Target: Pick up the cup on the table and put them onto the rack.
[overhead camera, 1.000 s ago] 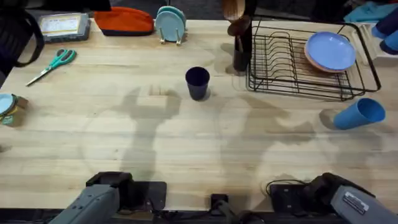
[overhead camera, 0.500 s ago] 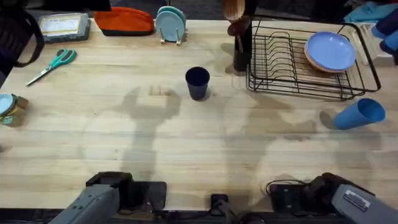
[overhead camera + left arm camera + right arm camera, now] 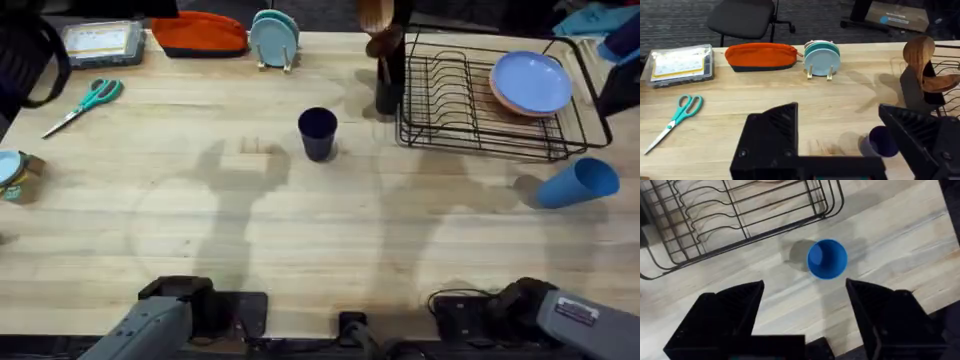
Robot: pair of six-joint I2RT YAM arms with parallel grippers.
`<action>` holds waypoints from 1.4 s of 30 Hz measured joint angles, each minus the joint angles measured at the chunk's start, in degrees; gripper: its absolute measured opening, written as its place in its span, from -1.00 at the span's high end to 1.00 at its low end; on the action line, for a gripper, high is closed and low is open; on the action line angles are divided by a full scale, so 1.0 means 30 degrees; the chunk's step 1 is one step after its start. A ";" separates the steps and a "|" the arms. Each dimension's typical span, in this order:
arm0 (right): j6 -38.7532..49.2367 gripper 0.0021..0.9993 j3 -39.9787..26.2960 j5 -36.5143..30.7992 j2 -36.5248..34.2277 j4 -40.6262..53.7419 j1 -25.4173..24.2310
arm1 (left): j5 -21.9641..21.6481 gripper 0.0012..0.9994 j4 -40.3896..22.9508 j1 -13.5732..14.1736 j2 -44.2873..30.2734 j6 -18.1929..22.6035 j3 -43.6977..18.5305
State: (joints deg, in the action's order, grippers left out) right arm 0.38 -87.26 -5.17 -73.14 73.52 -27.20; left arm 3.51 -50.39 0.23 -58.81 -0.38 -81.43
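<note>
A dark navy cup [image 3: 317, 132] stands upright mid-table, left of the black wire rack [image 3: 470, 140]. A bright blue cup [image 3: 578, 183] rests on the wood just in front of the rack's right end. In the right wrist view its open mouth [image 3: 827, 259] faces the camera, beside the rack's [image 3: 740, 230] front wires. My right gripper [image 3: 805, 287] is open above the table, short of that cup. My left gripper [image 3: 837, 112] is open and holds nothing. The navy cup [image 3: 881, 142] lies farther off between its fingers.
The rack holds a blue plate [image 3: 531, 82]. A dark utensil holder with wooden spoons [image 3: 387, 70] stands at the rack's left. Teal plates on a small stand [image 3: 274, 40], an orange pouch [image 3: 200, 33], scissors [image 3: 85, 105], a clear box [image 3: 100, 42] and a tin [image 3: 15, 175] lie left.
The right arm has shifted slightly to the right at the table's front, and its shadow moved with it. Both cups and the left arm stay put.
</note>
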 joint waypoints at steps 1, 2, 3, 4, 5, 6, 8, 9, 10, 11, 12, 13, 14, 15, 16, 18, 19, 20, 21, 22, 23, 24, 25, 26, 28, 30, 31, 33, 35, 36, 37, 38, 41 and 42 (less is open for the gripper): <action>0.0000 -0.99 0.0000 0.0007 -0.0615 0.0000 0.0000 | 0.0000 -0.99 -0.0007 0.0000 0.0000 0.0000 0.0000; -0.0002 -0.99 0.0000 0.0000 -0.0730 -0.0005 0.0007 | 0.0000 -0.99 0.0000 0.0000 0.0000 0.0002 0.0000; -0.0042 -0.99 0.0000 0.0003 -0.0840 -0.0004 0.0000 | -0.0004 -0.99 0.0000 0.0000 0.0000 0.0007 -0.0004; -0.0079 -0.99 0.0000 0.0001 -0.0945 -0.0020 0.0006 | 0.0000 -0.99 0.0000 0.0000 0.0000 0.0006 -0.0007; -0.0133 -0.99 0.0000 0.0001 -0.1010 -0.0057 0.0001 | 0.0000 -0.99 0.0000 0.0000 0.0000 0.0006 -0.0001; -0.0146 -0.99 0.0007 0.0000 -0.1044 -0.0128 0.0004 | 0.0000 -0.99 0.0000 0.0000 0.0000 0.0000 -0.0003; -0.0190 -0.99 0.0095 0.0000 -0.1037 -0.0300 0.0007 | 0.0000 -0.99 0.0000 0.0000 0.0000 0.0007 -0.0007; -0.0206 -0.99 0.0190 0.0000 -0.1025 -0.0420 0.0000 | 0.0000 -0.99 0.0000 0.0000 0.0000 0.0007 -0.0007; -0.0219 -0.99 0.0386 0.0000 -0.1022 -0.0586 0.0003 | 0.0000 -0.99 0.0000 0.0000 0.0000 0.0003 -0.0005; -0.0219 -0.99 0.0603 0.0007 -0.1022 -0.0749 0.0007 | 0.0000 -0.99 0.0000 0.0000 0.0000 0.0000 -0.0007; -0.0226 -0.99 0.0887 0.0007 -0.1022 -0.0934 0.0000 | 0.0000 -0.99 -0.0005 0.0000 -0.0002 0.0002 -0.0005; -0.0233 -0.99 0.1151 0.0000 -0.1022 -0.1088 0.0000 | -0.0003 -0.99 0.0000 0.0000 0.0000 0.0004 -0.0007; -0.0276 -0.99 0.1419 0.0007 -0.1022 -0.1276 0.0000 | 0.0000 -0.99 0.0000 0.0000 0.0000 0.0000 -0.0007; -0.0278 -0.99 0.1637 0.0000 -0.1022 -0.1437 0.0000 | 0.0000 -0.99 0.0000 0.0000 0.0000 0.0000 -0.0007; -0.0284 -0.99 0.1870 0.0004 -0.1022 -0.1629 0.0000 | 0.0000 -0.99 0.0000 0.0000 0.0000 0.0000 -0.0007; -0.0284 -0.99 0.2311 0.0000 -0.1022 -0.1929 0.0000 | 0.0000 -0.99 -0.0006 0.0000 0.0000 0.0001 -0.0007; -0.0284 -0.99 0.2515 0.0000 -0.1022 -0.2061 0.0004 | 0.0000 -0.99 -0.0003 0.0000 0.0000 0.0003 -0.0007; -0.0284 -0.99 0.2696 0.0000 -0.1022 -0.2199 0.0000 | 0.0000 -0.99 0.0000 0.0000 0.0000 0.0000 -0.0007; -0.0284 -0.99 0.2911 0.0000 -0.1022 -0.2386 0.0000 | 0.0000 -0.99 0.0000 0.0000 0.0000 0.0007 -0.0007; -0.0284 -0.99 0.3107 0.0000 -0.1022 -0.2558 0.0000 | 0.0000 -0.99 0.0000 0.0000 0.0000 0.0003 -0.0007; -0.0284 -0.99 0.3353 0.0000 -0.1022 -0.2767 0.0000 | 0.0000 -0.99 0.0000 0.0000 0.0000 0.0005 -0.0007; -0.0284 -0.99 0.3586 0.0000 -0.1022 -0.2930 0.0000 | 0.0000 -0.99 0.0000 0.0000 0.0000 0.0000 -0.0007; -0.0284 -0.99 0.3803 0.0000 -0.1022 -0.3033 0.0005 | 0.0000 -0.99 0.0000 0.0000 0.0000 0.0005 -0.0007; -0.0284 -0.99 0.4328 0.0000 -0.1022 -0.3383 0.0007 | 0.0000 -0.99 0.0000 0.0000 0.0000 0.0002 -0.0007; -0.0284 -0.99 0.4630 0.0000 -0.1022 -0.3640 0.0007 | 0.0000 -0.99 0.0000 0.0000 0.0000 0.0007 -0.0007; -0.0284 -0.99 0.4953 0.0000 -0.1022 -0.3918 0.0007 | 0.0000 -0.99 0.0000 0.0000 0.0000 0.0007 -0.0007; -0.0284 -0.99 0.5149 0.0000 -0.1022 -0.4094 0.0006 | 0.0000 -0.99 0.0000 0.0000 0.0000 0.0006 -0.0007; -0.0284 -0.99 0.5530 0.0000 -0.1022 -0.4382 0.0007 | 0.0000 -0.99 -0.0004 0.0000 0.0000 0.0004 -0.0007; -0.0284 -0.99 0.5974 0.0000 -0.1022 -0.4747 0.0007 | 0.0000 -0.99 0.0000 0.0000 0.0000 0.0006 -0.0007; -0.0288 -0.99 0.6215 0.0000 -0.1022 -0.4934 0.0007 | 0.0000 -0.99 -0.0003 0.0000 0.0000 0.0000 -0.0007; -0.0284 -0.99 0.6487 0.0006 -0.1022 -0.5096 0.0007 | 0.0000 -0.99 -0.0001 0.0000 0.0000 0.0006 -0.0007; -0.0284 -0.99 0.6690 0.0008 -0.1022 -0.5222 0.0007 | 0.0000 -0.99 0.0000 0.0000 0.0000 0.0007 -0.0007; -0.0303 -0.99 0.7501 0.0318 -0.1022 -0.5831 0.0007 | 0.0000 -0.99 0.0000 0.0000 0.0000 0.0005 -0.0007; -0.0306 -0.99 0.7634 0.0370 -0.1022 -0.5966 0.0007 | 0.0000 -0.99 0.0000 0.0000 0.0000 0.0000 -0.0007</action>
State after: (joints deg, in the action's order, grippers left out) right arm -0.54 -64.36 -4.06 -76.20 55.62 -27.18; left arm 3.51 -50.39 0.23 -58.81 -0.38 -81.45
